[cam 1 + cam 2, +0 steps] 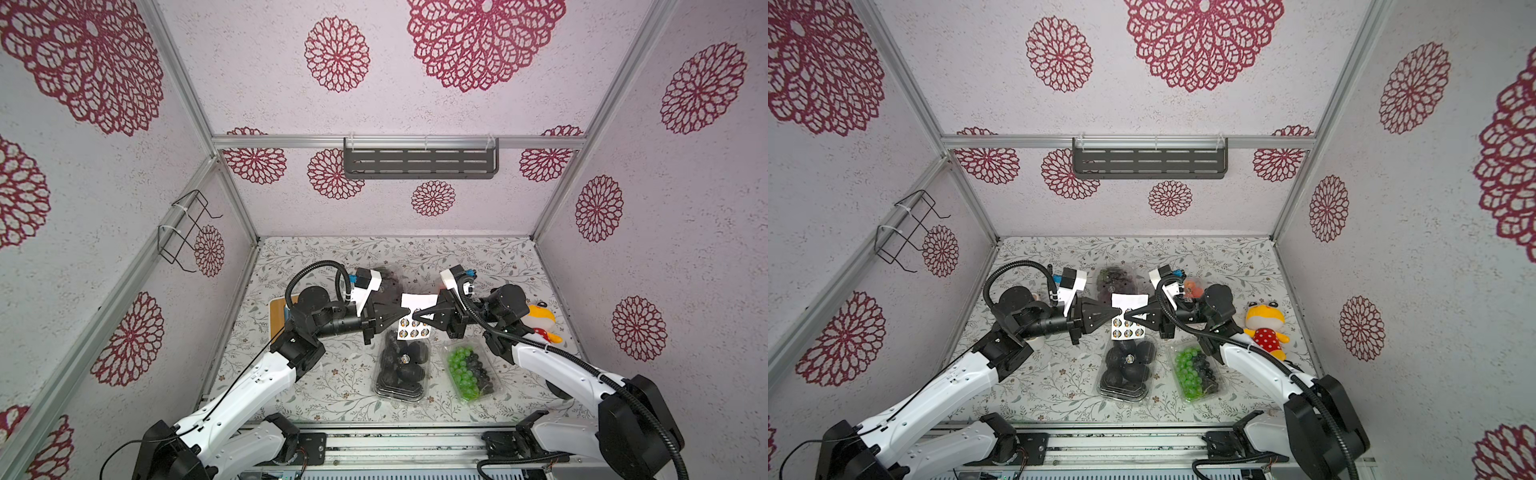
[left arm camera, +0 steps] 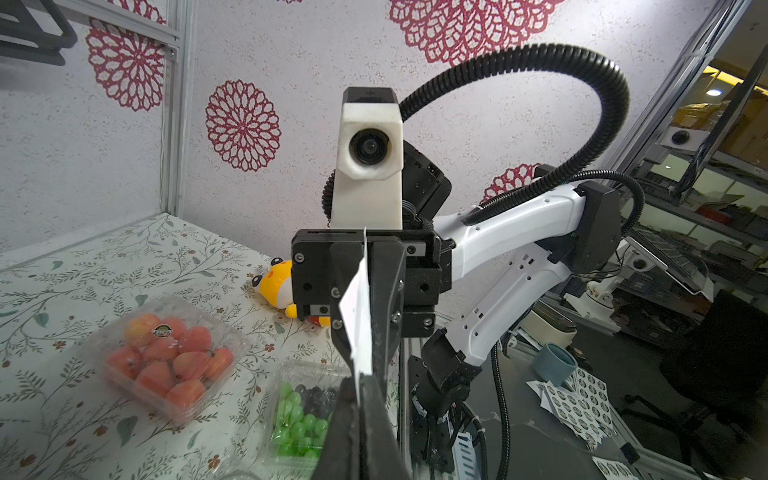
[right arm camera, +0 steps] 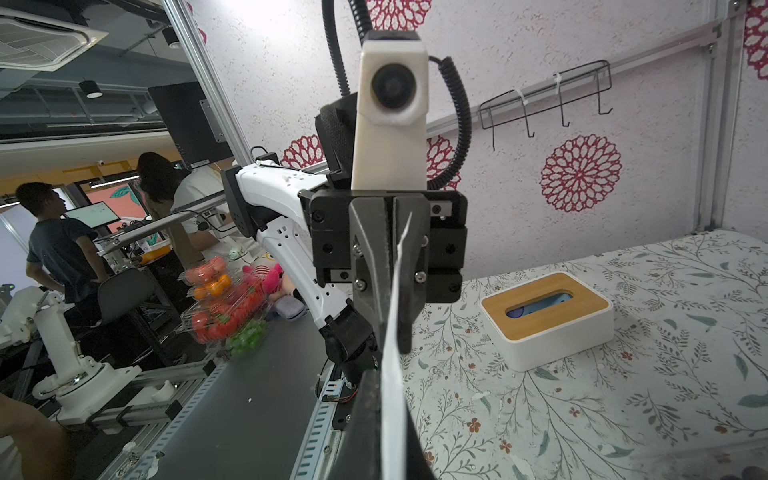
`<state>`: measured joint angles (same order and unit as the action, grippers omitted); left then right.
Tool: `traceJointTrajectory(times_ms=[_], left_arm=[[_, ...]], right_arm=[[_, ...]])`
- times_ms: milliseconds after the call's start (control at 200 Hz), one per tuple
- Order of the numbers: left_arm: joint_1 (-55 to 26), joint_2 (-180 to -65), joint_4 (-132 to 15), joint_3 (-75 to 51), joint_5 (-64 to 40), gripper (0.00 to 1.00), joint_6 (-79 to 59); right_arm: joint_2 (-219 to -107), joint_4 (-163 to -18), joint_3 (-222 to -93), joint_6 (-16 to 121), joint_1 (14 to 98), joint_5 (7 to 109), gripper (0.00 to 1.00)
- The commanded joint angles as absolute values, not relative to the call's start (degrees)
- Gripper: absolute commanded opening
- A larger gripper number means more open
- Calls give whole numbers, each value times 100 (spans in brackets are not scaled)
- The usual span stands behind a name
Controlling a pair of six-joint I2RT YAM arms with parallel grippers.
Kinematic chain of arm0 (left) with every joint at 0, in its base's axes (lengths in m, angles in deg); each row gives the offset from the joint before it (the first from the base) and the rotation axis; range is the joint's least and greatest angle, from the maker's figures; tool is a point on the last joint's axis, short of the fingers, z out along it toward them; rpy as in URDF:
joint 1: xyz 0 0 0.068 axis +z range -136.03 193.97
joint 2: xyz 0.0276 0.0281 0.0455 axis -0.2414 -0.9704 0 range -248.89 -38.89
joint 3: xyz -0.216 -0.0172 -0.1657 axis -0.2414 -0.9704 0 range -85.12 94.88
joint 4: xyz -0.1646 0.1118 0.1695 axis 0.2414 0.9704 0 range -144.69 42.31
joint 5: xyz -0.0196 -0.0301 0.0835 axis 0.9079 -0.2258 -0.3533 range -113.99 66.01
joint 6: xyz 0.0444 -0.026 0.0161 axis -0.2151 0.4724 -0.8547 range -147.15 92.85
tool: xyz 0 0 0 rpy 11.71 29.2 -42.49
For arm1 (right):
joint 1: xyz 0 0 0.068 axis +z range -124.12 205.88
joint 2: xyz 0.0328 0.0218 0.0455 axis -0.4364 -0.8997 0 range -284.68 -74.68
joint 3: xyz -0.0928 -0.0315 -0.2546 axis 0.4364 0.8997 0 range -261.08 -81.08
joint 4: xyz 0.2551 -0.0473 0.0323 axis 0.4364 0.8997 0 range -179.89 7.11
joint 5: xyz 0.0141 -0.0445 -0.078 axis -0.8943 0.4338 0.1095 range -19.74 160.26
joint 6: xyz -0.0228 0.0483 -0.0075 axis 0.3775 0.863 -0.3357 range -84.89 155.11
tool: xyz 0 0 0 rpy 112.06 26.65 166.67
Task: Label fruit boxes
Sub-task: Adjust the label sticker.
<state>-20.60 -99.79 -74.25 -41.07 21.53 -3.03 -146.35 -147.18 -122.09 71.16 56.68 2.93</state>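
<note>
- Evidently, the black left end effector (image 1: 404, 311) is pressed shut on one edge of the thin white paper sheet of round stickers (image 1: 419, 301), holding it steady in the air above the desk.
- The black right end effector (image 1: 416, 316) meets it tip to tip and is likewise closed on that sheet. It probably pinches there to peel a label, but I cannot tell whether it grips a sticker or the backing.
- The sheet is flat and limp, and both wrist views show it edge-on. Glossy dark round stickers fill its near rows.
- Just below lies the clear plastic clamshell box of black round fruits (image 1: 401, 368), with one round sticker (image 1: 404, 360) on its lid.
- Beside it is the clear clamshell of green-and-black grapes (image 1: 471, 372). Its lid looks bare, so it is likely next.
- Further back stand the clear box of dark purple grapes (image 1: 1115, 279) and the clear box of orange-red round fruits (image 2: 170, 357), which carries a label.
- All four rest on the matt floral-printed desk (image 1: 332, 386).
</note>
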Motion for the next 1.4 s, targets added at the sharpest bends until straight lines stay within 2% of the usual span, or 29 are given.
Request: traceJointTrajectory(times_ms=[0,215,270,425,761,1396], left_arm=[[-2106,-9920,-7499,-4188,2279,0,-377],[-2101,-9884,-7534,-4238,2360,0,-403],[-2110,-9874,-7544,-4254,2321,0,-401],[-2111,-9913,-7560,-4219,2394,0,-369],[-2119,-10024,-7916,-4224,2602,0,-173],[-2145,-10267,-7997,-4120,2624,0,-225]], right_arm=[[-14446,-15096,-12265,7093,5642,246,8],[-14406,-15047,-12260,7106,5554,316,18],[-14426,-15066,-12266,7109,5552,312,16],[-14514,-15393,-12254,7331,5565,210,0],[-14594,-15202,-12265,7212,5575,48,0],[-14618,-15776,-12154,7536,5605,-32,0]])
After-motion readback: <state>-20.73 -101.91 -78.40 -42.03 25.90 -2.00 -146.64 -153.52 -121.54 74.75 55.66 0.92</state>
